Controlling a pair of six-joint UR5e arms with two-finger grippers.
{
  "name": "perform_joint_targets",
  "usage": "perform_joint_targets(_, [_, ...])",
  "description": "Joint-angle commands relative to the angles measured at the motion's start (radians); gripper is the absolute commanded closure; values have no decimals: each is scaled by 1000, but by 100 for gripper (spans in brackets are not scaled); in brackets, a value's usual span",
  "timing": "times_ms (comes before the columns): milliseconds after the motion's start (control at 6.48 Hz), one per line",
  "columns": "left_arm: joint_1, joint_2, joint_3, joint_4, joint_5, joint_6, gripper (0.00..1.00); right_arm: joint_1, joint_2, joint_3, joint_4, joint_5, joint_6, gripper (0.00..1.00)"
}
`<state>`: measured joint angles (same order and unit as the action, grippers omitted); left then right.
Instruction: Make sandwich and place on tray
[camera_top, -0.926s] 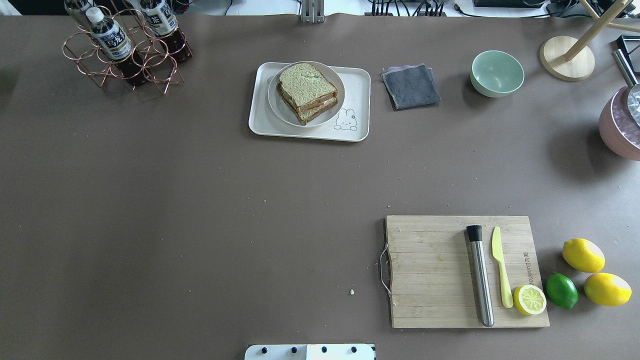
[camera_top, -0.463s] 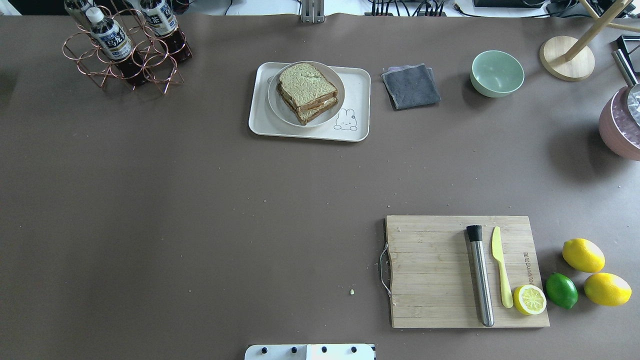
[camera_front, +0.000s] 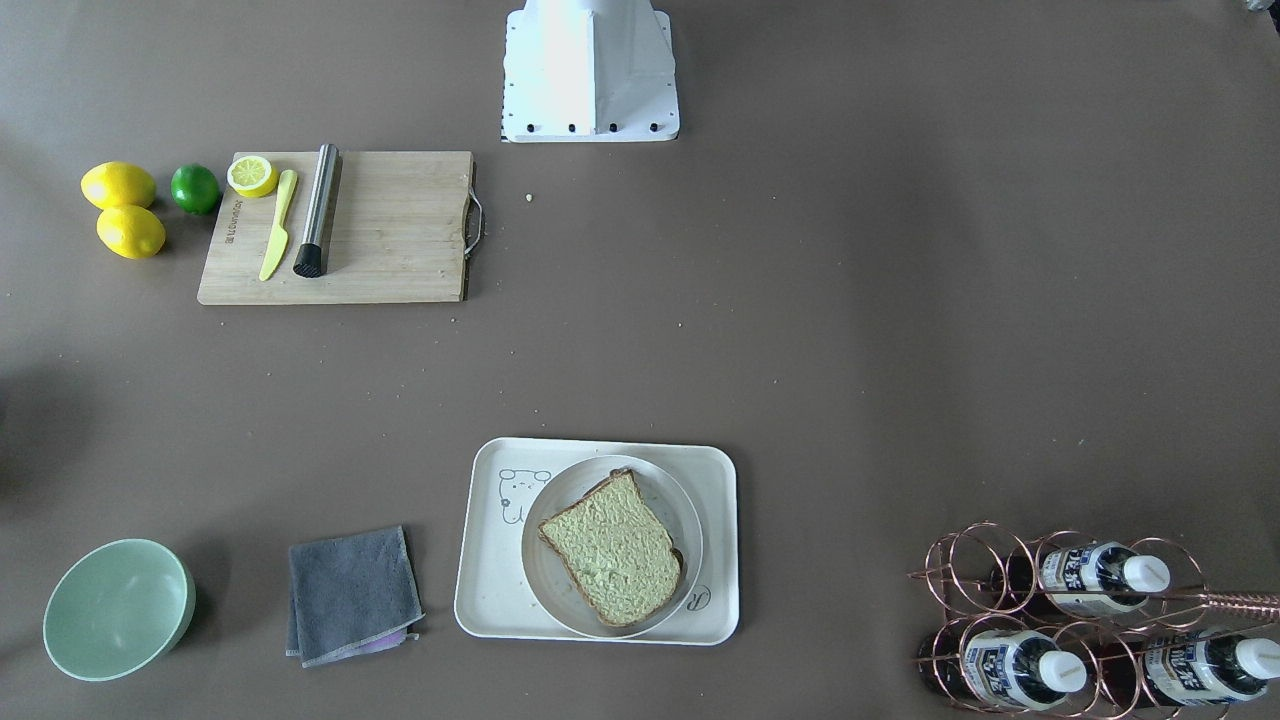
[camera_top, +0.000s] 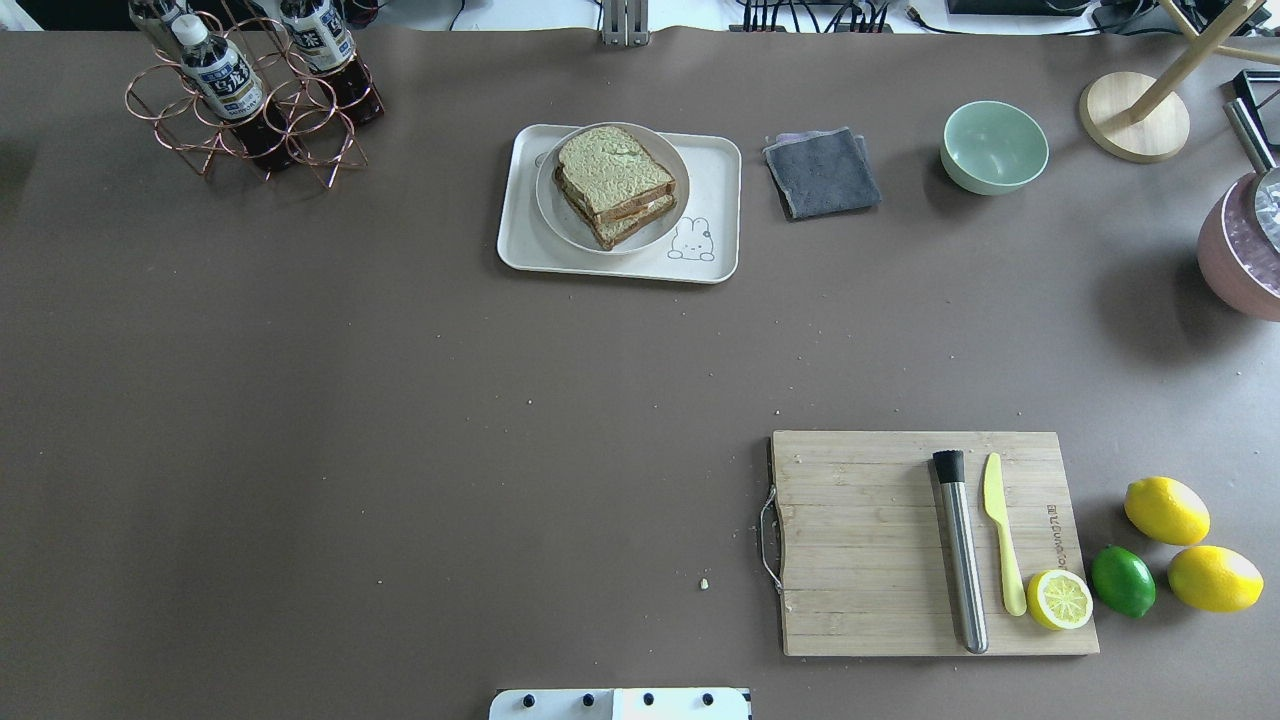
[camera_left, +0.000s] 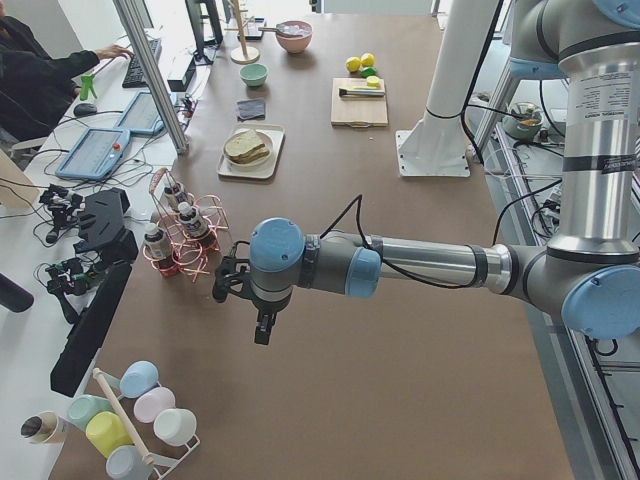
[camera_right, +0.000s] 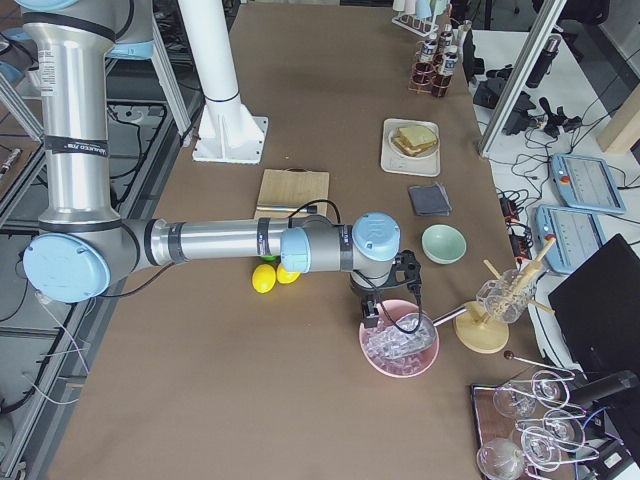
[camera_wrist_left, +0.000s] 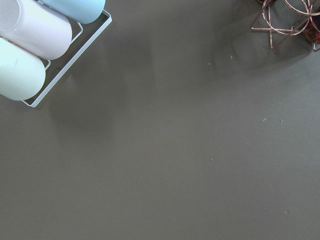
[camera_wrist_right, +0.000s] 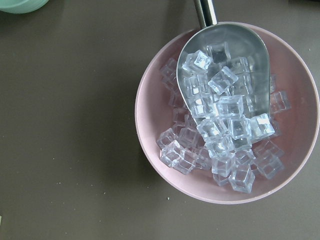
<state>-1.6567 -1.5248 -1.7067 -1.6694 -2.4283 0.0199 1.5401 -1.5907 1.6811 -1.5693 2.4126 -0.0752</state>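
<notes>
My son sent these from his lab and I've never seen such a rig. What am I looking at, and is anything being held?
This is a robot with two jointed arms at a table, each ending in a two-finger gripper. Two pictures look down on the table, two look along it from its ends, and two come from cameras on the wrists. The sandwich sits on a plate on the tray; a cutting board and lemons lie elsewhere. The left gripper hangs over bare table, the right gripper over a pink bowl of ice. I see nothing held; open or shut, I cannot tell.
</notes>
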Motion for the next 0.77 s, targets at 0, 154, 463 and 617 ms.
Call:
perform_joint_targets(0, [0, 0, 2, -9, 0, 0, 3, 0, 0, -1, 0, 2, 0, 0])
perform_joint_targets(154, [-2, 0, -1, -12, -2, 0, 3, -2, 0, -1, 0, 3, 0, 0])
perform_joint_targets(463, [-2, 2, -2, -12, -2, 0, 3, -2, 0, -1, 0, 3, 0, 0])
perform_joint_targets(617, [-3, 2, -5, -12, -2, 0, 3, 0, 0, 0, 0, 3, 0, 0])
